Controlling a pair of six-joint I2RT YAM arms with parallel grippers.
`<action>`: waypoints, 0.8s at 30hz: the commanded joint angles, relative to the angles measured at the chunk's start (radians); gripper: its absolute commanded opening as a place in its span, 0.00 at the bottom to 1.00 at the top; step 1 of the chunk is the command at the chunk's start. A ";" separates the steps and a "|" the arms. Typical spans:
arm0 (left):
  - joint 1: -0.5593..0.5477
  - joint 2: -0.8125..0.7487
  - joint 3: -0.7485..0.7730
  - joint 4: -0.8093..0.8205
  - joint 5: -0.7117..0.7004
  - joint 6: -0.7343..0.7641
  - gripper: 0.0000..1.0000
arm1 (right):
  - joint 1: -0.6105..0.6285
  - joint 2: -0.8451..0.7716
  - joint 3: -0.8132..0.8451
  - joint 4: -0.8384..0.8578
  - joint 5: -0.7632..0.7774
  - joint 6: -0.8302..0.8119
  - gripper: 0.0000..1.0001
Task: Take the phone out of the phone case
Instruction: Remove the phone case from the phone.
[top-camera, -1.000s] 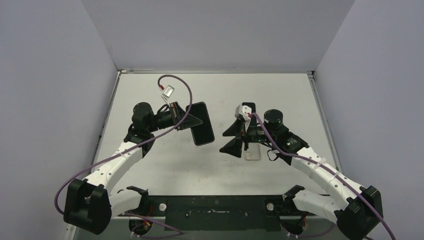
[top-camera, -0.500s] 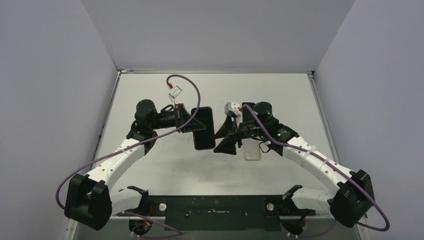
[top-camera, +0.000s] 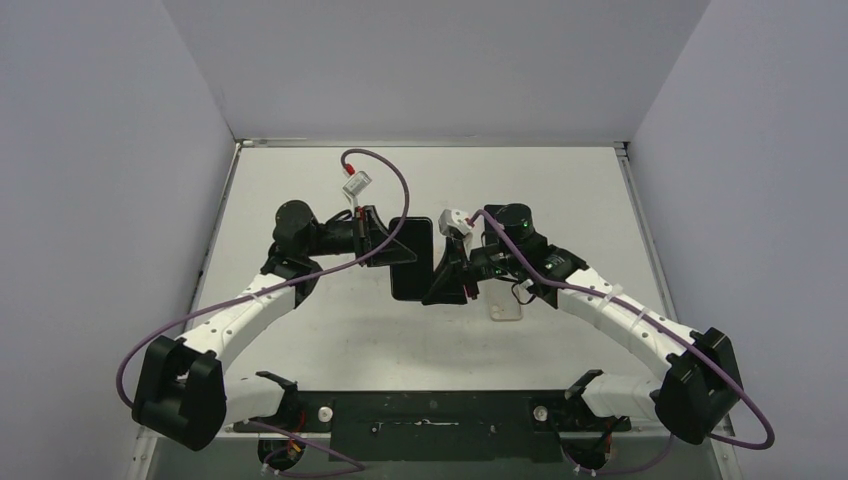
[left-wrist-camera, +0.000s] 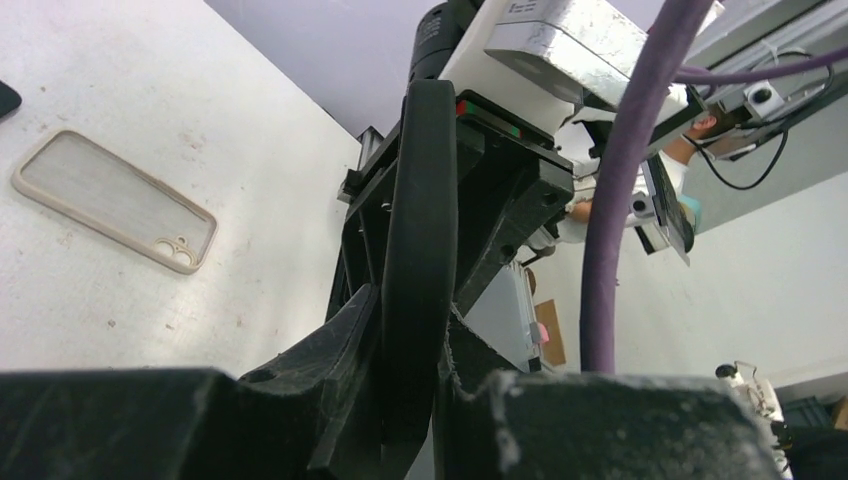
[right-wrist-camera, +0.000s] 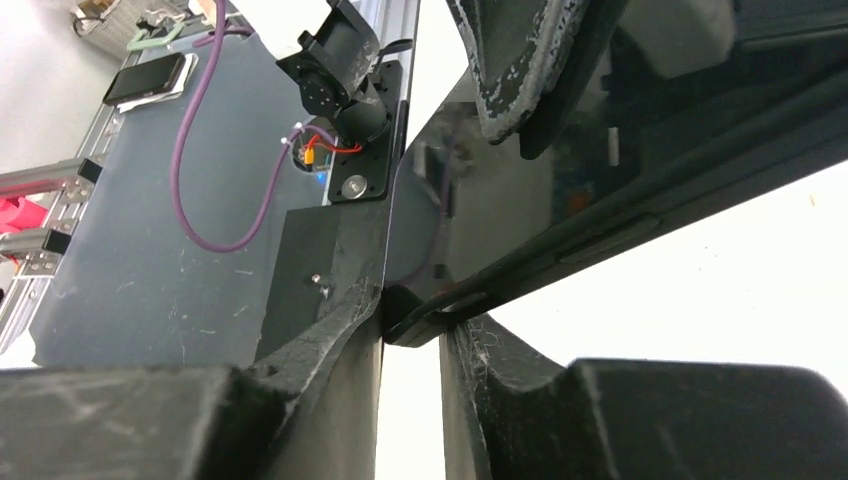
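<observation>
A black phone (top-camera: 412, 258) hangs above the middle of the table, held between both arms. My left gripper (top-camera: 388, 245) is shut on its left edge; in the left wrist view the phone (left-wrist-camera: 420, 200) stands edge-on between the fingers of that gripper (left-wrist-camera: 415, 335). My right gripper (top-camera: 441, 272) grips the opposite edge; in the right wrist view the phone (right-wrist-camera: 600, 180) has its corner pinched in that gripper (right-wrist-camera: 412, 312). The empty, pale translucent phone case (top-camera: 505, 310) lies flat on the table below the right arm, and the case (left-wrist-camera: 110, 198) is apart from the phone.
Purple cables (top-camera: 380, 165) loop over both wrists. White walls close in the table on three sides. A black mounting rail (top-camera: 430, 425) runs along the near edge between the arm bases.
My right gripper has moved left onto the phone and closed on its edge. The left arm has carried the phone slightly to the right and turned it more upright. The case has not moved.
</observation>
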 joint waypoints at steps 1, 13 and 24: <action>-0.020 0.016 0.060 0.082 -0.011 -0.147 0.00 | 0.028 0.000 0.055 -0.015 0.028 -0.224 0.07; -0.032 0.063 0.003 0.145 -0.030 -0.326 0.00 | 0.100 0.046 0.158 -0.229 0.162 -0.484 0.00; -0.062 0.120 -0.031 0.146 -0.066 -0.371 0.00 | 0.151 0.070 0.226 -0.265 0.180 -0.540 0.00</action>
